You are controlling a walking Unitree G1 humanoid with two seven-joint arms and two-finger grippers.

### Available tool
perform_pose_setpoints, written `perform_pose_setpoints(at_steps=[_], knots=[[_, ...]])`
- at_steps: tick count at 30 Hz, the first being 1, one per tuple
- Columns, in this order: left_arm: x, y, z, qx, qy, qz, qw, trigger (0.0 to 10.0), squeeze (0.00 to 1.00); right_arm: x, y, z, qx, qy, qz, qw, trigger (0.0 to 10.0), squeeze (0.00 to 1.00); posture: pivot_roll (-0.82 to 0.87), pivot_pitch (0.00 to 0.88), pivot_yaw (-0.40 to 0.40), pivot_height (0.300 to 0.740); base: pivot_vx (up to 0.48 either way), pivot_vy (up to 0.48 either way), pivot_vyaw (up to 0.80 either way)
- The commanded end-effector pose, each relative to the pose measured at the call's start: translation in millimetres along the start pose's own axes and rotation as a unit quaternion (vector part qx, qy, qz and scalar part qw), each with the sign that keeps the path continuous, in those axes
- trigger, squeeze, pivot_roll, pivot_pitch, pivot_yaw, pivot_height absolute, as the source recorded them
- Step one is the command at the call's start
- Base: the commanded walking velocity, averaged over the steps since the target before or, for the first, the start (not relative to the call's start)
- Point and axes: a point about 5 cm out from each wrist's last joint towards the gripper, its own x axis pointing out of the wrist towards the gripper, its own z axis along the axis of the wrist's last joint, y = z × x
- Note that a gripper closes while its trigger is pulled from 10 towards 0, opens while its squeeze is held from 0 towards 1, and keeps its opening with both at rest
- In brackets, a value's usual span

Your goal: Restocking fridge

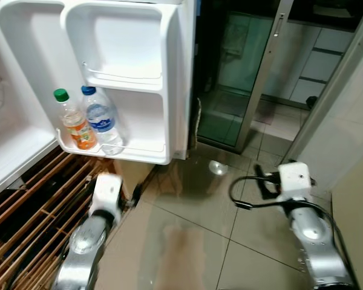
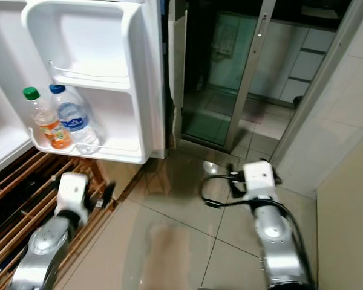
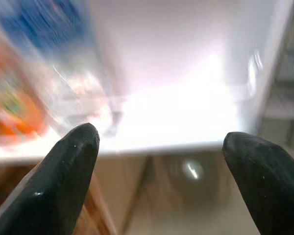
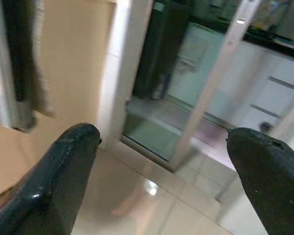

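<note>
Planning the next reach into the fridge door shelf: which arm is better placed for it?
Left, probably. The left gripper, jaws open and empty, sits just below the white fridge door shelf holding the orange juice bottle and clear water bottle. The right gripper faces the glass doorway.

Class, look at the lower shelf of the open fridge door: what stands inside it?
Two bottles: an orange drink bottle with a green cap and a water bottle with a blue cap. The shelf rail blurs their bases.

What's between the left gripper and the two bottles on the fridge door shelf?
The door shelf's front edge and rail. The left gripper is open and empty below the door shelf, where the orange drink bottle and water bottle stand behind the shelf's front rail.
</note>
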Motion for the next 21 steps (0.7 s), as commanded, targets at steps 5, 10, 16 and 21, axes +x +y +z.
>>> perform_pose_setpoints(at_steps=[5, 10, 16, 21], knots=[[-4.3, 1.2, 6.1, -0.004, -0.022, 0.001, 1.0, 10.0, 0.0, -1.4, 8.8, 0.4, 0.014, -0.005, 0.009, 1.0, 10.0, 0.0, -0.13, 0.0, 0.024, 0.74, 0.0, -0.361, 0.71], [-8.2, 1.7, 6.3, -0.015, -0.031, 0.008, 0.999, 10.0, 0.0, -3.3, 14.5, 0.5, 0.016, -0.009, 0.019, 1.0, 10.0, 0.0, -0.13, 0.0, 0.023, 0.74, 0.0, -0.48, 0.71], [-6.6, 5.3, 9.3, -0.031, -0.036, 0.037, 0.998, 10.0, 0.0, -2.3, 15.7, 1.7, 0.016, -0.012, 0.024, 1.0, 10.0, 0.0, -0.14, 0.0, 0.021, 0.74, 0.0, -0.48, 0.71], [-4.6, 15.9, 16.1, -0.04, -0.033, 0.096, 0.994, 10.0, 0.0, -1.7, 18.6, 3.5, 0.011, -0.016, 0.033, 0.999, 10.0, 0.0, -0.13, 0.0, 0.019, 0.74, 0.0, -0.48, 0.71]])
